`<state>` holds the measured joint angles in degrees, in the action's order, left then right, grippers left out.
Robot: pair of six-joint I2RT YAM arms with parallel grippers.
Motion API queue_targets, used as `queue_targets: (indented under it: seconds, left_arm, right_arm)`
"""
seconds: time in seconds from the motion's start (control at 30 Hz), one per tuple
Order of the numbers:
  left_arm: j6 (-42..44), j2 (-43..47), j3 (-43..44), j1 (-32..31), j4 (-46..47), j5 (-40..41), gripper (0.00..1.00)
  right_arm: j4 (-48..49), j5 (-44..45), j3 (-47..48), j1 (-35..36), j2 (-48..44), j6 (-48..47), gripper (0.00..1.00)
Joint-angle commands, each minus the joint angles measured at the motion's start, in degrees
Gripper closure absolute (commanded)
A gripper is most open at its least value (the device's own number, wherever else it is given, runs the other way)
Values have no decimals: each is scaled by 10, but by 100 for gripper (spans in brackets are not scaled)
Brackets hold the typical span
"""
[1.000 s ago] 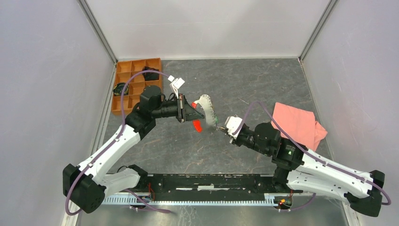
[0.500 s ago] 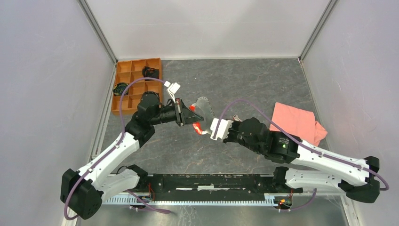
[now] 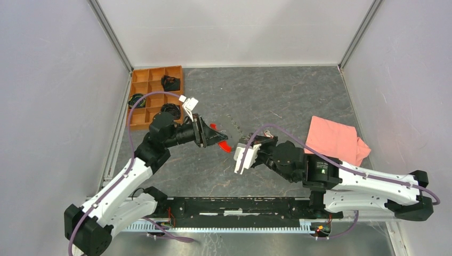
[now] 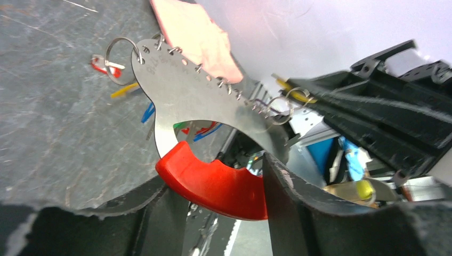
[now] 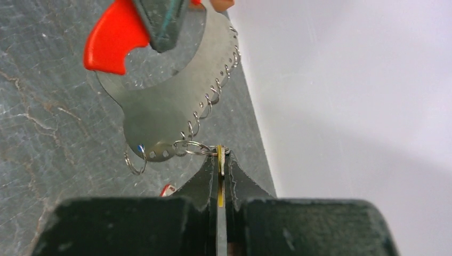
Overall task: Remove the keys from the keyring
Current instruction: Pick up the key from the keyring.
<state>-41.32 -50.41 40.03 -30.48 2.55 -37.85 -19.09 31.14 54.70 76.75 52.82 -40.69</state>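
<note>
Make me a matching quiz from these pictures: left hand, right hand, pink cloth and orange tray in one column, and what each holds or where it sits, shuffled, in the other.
1. left hand
2. right hand
3. pink cloth
4. orange tray

A. far left corner of the table
B. shut on a yellow key
C. shut on the red grip of the keyring
D. lying on the table's right side

Pairs: 1-C, 2-B, 3-D, 4-A

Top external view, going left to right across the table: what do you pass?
From the left: orange compartment tray → left gripper holding the red-handled metal plate → right gripper pinching a yellow key → pink cloth.
</note>
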Motion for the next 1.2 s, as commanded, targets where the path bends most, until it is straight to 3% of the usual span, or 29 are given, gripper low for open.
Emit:
queue_targets:
  seconds: [0.0, 0.13, 0.33, 0.87, 1.0, 1.17]
  left_arm:
    - [134, 41, 36, 0, -109, 25, 38]
    - [172, 81, 32, 0, -132, 29, 31]
    - [205, 122, 15, 0, -113, -31, 20]
    - [223, 181, 21, 0, -65, -169, 20]
    - [235, 200, 24, 0, -42, -134, 20]
    - [260, 195, 41, 0, -18, -14, 24]
  right_arm:
    - [90, 4, -15, 10, -38, -68, 100]
    - [110, -23, -24, 14, -57, -99, 100]
    - [137, -48, -34, 15, -73, -123, 100]
    - [140, -144, -34, 17, -105, -175, 100]
    - [129, -177, -34, 17, -110, -194, 100]
    - [120, -249, -35, 17, -128, -211, 100]
